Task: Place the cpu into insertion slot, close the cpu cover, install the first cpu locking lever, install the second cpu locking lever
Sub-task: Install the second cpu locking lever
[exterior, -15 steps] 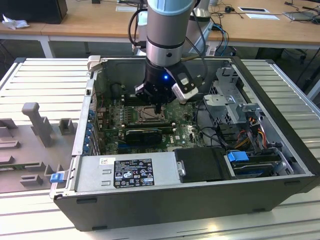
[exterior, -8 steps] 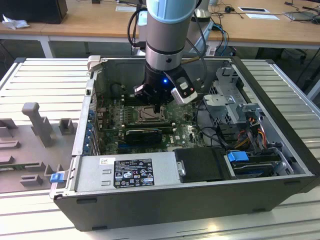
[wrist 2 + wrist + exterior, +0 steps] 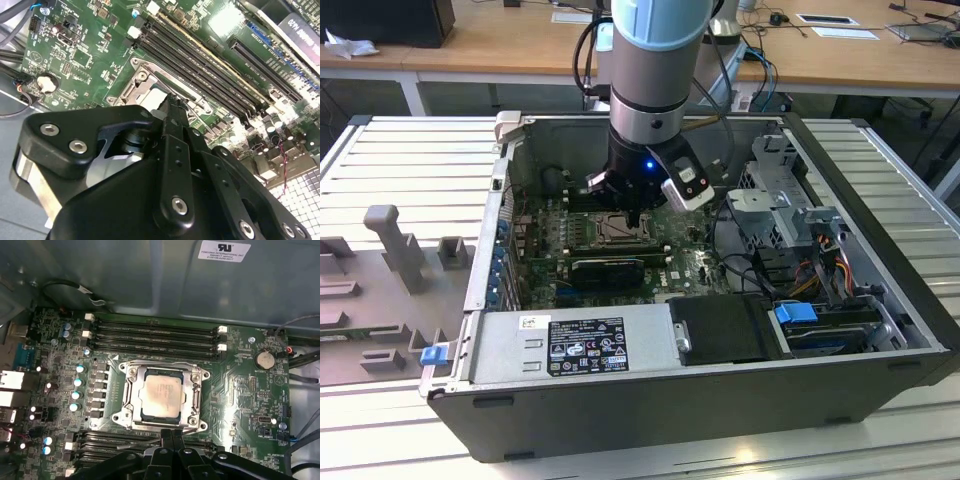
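The cpu (image 3: pixel 161 396), a pale silver square chip, lies flat in the insertion slot (image 3: pixel 125 407) on the green board. The dull metal cpu cover (image 3: pixel 196 392) lies down around it, the chip showing through its window. My gripper (image 3: pixel 172 434) hovers at one edge of the socket, its black fingers pressed together with nothing visible between them. A thin wire lever (image 3: pixel 135 444) runs along that same edge beside the fingertips; whether it is latched I cannot tell. In the exterior view my gripper (image 3: pixel 633 218) hangs straight over the socket (image 3: pixel 610 232). The second wrist view shows the fingers (image 3: pixel 172 120) in front of the socket (image 3: pixel 145 85).
Long black memory slots (image 3: pixel 155 335) flank the socket on two sides. The open computer case (image 3: pixel 620 420) walls the board in, with a power supply (image 3: pixel 585 345) along its near side, and a drive cage (image 3: pixel 790 215) and cables (image 3: pixel 820 270) at the exterior view's right. A grey fixture (image 3: pixel 390 245) stands outside, left.
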Action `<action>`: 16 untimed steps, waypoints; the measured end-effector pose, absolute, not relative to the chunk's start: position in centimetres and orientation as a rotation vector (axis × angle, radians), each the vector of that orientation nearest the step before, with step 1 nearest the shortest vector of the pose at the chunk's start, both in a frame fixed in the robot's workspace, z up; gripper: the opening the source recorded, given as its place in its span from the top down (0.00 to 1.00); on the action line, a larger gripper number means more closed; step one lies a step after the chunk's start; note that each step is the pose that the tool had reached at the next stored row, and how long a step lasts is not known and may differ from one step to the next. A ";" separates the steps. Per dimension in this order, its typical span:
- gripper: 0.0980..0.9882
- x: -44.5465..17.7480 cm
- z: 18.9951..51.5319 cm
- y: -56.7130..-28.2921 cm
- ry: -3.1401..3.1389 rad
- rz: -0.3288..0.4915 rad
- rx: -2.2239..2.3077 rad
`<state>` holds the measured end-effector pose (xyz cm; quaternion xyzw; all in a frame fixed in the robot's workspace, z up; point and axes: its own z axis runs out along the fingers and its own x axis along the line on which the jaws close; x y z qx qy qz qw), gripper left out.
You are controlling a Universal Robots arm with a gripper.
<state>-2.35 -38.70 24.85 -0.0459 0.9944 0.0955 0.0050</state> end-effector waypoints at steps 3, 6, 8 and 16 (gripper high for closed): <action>0.99 -2.5 24.8 -38.8 3.114 0.299 -0.144; 0.99 -2.8 24.7 -38.8 3.114 0.299 -0.144; 0.99 -3.0 24.7 -38.8 3.114 0.299 -0.144; 0.99 -5.0 23.4 -39.0 3.114 0.300 -0.147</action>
